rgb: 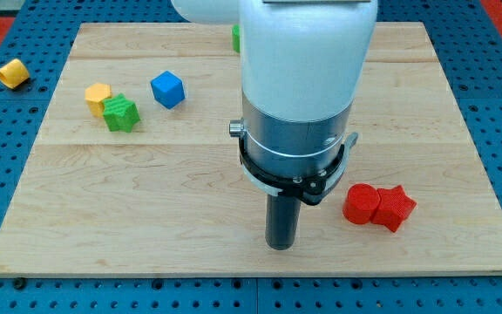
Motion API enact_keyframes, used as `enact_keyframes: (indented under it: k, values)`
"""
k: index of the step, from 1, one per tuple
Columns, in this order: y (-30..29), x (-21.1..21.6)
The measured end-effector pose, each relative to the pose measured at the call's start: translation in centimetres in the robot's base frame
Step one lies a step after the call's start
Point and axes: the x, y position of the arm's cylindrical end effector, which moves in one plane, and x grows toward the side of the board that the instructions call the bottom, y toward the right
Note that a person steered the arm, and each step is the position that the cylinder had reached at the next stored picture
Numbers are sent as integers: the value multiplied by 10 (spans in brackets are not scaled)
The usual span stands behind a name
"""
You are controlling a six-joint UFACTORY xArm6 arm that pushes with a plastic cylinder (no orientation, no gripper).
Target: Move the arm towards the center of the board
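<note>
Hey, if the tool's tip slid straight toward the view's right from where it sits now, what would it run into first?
Probably the red blocks: my tip sits to their left, slightly nearer the view's bottom, so it could just miss them. Depth is hard to judge here.

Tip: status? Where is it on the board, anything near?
My tip down on the board, below centre toward the view's bottom. Two red blocks touching each other, just to its right, apart from it. Path toward centre clear.

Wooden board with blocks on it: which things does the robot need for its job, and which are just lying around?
Needed:
my tip
pale wooden board

Lying about:
blue cube
yellow block
green star-shaped block
two red blocks
green block behind the arm
yellow block off the board
</note>
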Motion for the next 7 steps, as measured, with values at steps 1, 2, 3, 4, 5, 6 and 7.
enact_keyframes:
  k: [1, 2, 3, 4, 5, 6, 7]
  values:
    - [-1, 0]
    - [-1, 0]
    - [-2, -31]
    - [-8, -76]
    - [-7, -136]
    - [-12, -171]
    - [-12, -197]
